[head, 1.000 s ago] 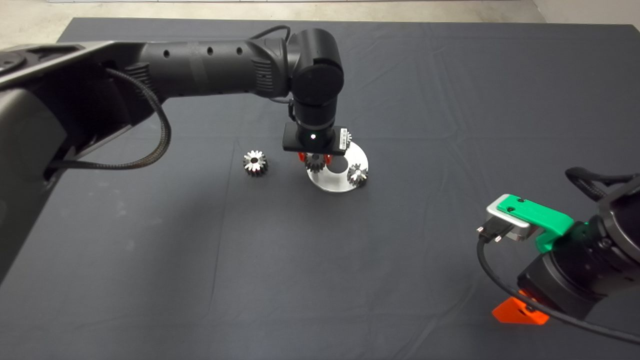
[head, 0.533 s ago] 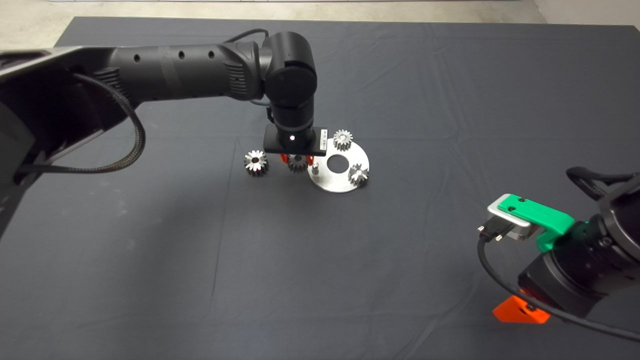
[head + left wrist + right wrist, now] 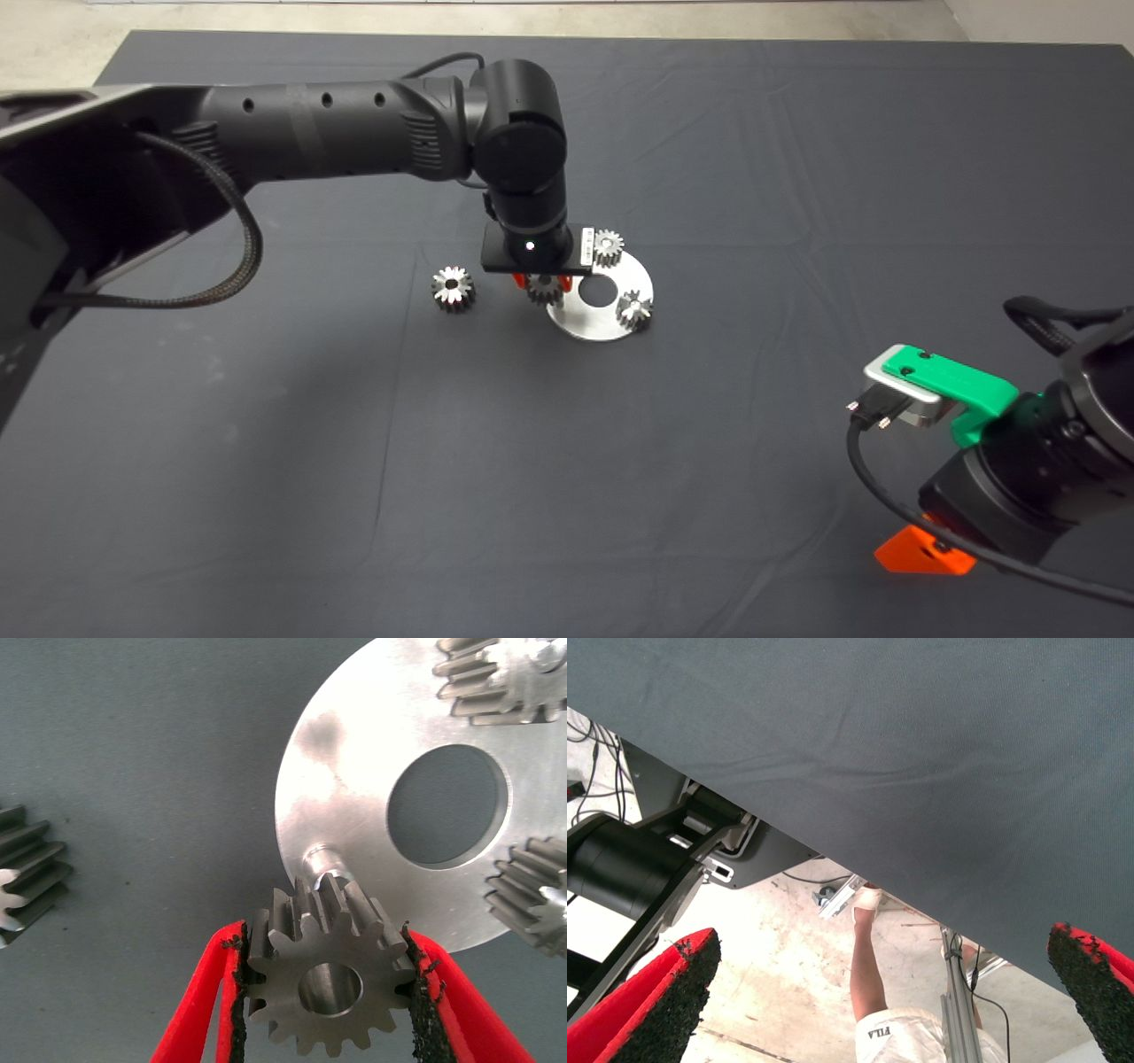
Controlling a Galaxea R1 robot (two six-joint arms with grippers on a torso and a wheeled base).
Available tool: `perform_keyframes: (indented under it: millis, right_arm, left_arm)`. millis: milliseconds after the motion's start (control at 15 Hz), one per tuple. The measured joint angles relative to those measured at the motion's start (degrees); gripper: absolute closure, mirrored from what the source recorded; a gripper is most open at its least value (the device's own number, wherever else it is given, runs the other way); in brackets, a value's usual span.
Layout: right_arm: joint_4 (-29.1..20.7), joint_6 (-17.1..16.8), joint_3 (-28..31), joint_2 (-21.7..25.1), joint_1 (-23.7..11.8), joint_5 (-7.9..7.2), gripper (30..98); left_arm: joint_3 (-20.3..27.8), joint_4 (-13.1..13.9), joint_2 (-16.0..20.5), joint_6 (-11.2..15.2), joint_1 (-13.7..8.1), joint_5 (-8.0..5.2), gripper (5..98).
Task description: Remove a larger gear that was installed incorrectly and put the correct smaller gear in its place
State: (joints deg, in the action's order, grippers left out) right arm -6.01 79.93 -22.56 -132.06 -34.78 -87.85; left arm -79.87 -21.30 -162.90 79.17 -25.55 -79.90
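Head view finds the left gripper (image 3: 542, 285) reaching in from the left and hovering at the left edge of the round steel plate (image 3: 585, 326) in the middle of the dark mat (image 3: 567, 461). Its red fingers (image 3: 208, 1010) are clamped on the smaller gear (image 3: 328, 979), pressing its teeth from both sides. Seen from the left wrist, the gear hangs with its centre hole showing, right beside a short bare pin (image 3: 321, 858) standing at the plate's rim, not yet seated on it. Two more gears sit on the plate: one (image 3: 608, 247) at its far edge, another (image 3: 633, 309) at its right edge, either side of the plate's large round opening (image 3: 447, 804). The larger gear (image 3: 453, 288) lies alone on the mat to the left of the plate, clear of the gripper. The right gripper (image 3: 877, 992) waits at the near right edge of the mat, fingers spread wide; its wrist view shows the floor and a person's leg (image 3: 868, 966).
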Motion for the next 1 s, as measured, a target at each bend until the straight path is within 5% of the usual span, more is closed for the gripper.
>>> perform_keyframes:
  millis: [733,1000]
  right_arm:
    - [0.0,0.0,0.0,0.0,0.0,0.0,30.9]
    - [0.0,0.0,0.0,0.0,0.0,0.02,30.9]
  left_arm:
    - [-1.3,-0.4,-0.8,-0.5,1.4,0.1,68.2]
    - [-1.3,-0.4,-0.7,-0.5,1.4,1.63,68.2]
